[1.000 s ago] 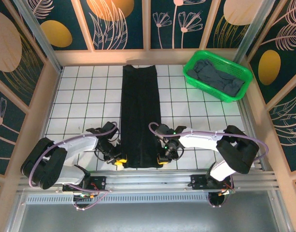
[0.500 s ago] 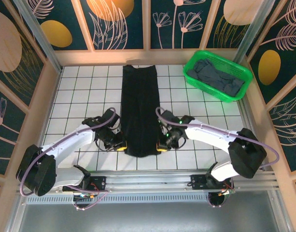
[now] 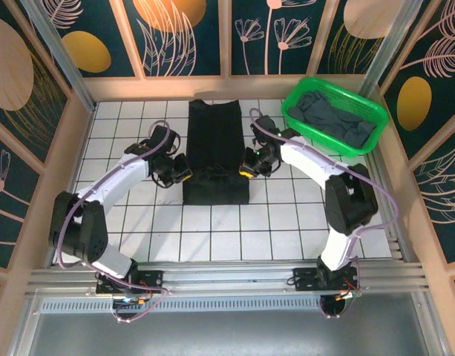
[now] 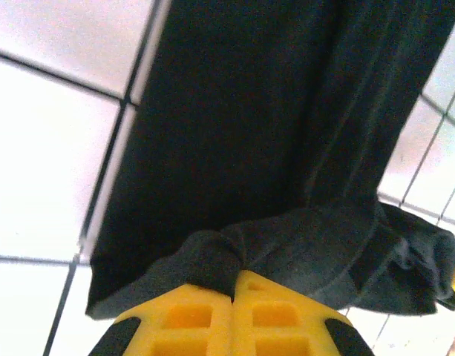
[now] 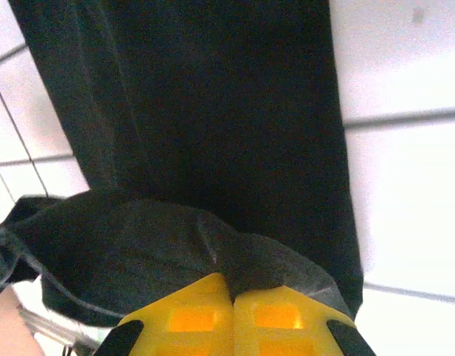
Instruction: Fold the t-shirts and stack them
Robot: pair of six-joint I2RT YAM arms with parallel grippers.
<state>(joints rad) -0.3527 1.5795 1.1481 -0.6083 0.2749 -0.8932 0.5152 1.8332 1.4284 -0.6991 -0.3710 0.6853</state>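
Left claw [image 4: 233,280] (pinched) around t-shirt [image 4: 234,111] edge

black t-shirt [image 3: 216,152]: 1, centre to far | grey cloth [image 3: 332,117]: 1 heap, far right, separate pieces not countable | green basket [image 3: 310,130]: 1 | tiled table [image 3: 212,230]: 1 | grippers: 2, left gripper [image 3: 184,173] and right gripper [image 3: 246,170] | yellow fingers [image 4: 175,319]: 2 per gripper, 4 in all

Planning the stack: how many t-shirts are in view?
2: a black t-shirt half-folded mid-table, and a grey t-shirt bunched in the green basket; more may hide beneath it.
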